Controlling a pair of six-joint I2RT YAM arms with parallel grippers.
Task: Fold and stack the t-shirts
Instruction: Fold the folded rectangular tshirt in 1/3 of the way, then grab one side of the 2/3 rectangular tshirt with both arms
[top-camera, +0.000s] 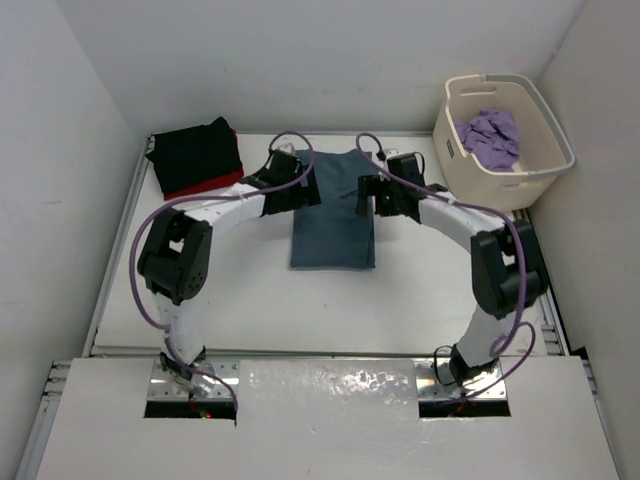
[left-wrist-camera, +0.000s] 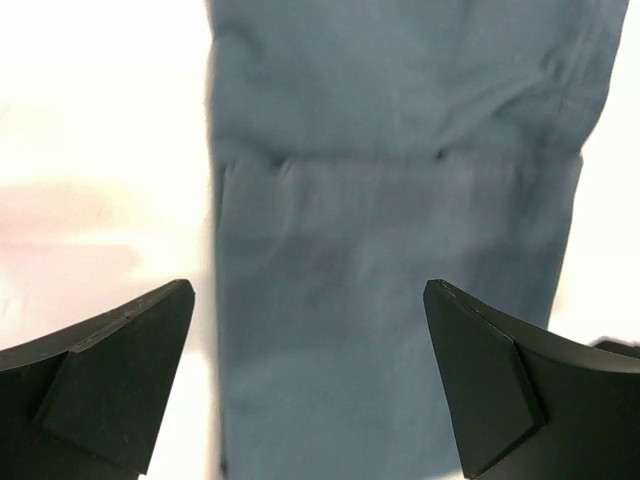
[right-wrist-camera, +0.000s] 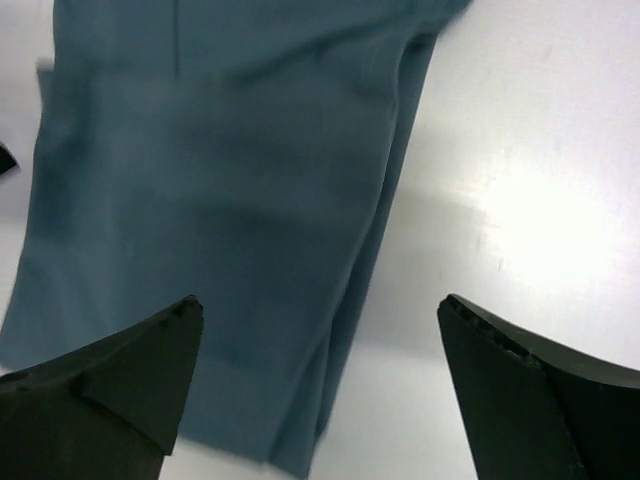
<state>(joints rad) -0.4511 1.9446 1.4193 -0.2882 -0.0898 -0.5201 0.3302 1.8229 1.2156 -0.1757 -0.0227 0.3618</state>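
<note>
Where the top camera looks down on the white desk (top-camera: 260, 300), a slate blue-grey t-shirt (top-camera: 333, 225) lies flat at its middle, folded into a long narrow rectangle that runs from the far side toward the arm bases. A folded black t-shirt (top-camera: 195, 152) sits in the far left corner on top of a red t-shirt (top-camera: 205, 186), of which only a strip shows along the near edge. At the far right stands a cream plastic tub (top-camera: 555, 150), and a lavender t-shirt (top-camera: 490, 135) lies crumpled inside it. The left arm (top-camera: 175, 260) and the right arm (top-camera: 505, 265) both bend inward, their wrists over the far part of the slate shirt, one at each of its long edges.

In the left wrist view, the left end effector (left-wrist-camera: 308, 295) is released: its two dark fingers stand wide apart with nothing between them. The slate shirt lies below and beyond the gap, filling the middle of the picture, with a crosswise crease partway up where one layer of cloth ends over another. Bare desk shows on either side of it.

In the right wrist view, the right end effector (right-wrist-camera: 320, 305) is likewise released, its fingers spread wide and closed on nothing. The slate shirt lies under the left finger and the left half of the gap, one folded long edge running slantwise down the picture. Bright bare desk lies under the right finger. Neither fingertip touches the cloth.
</note>
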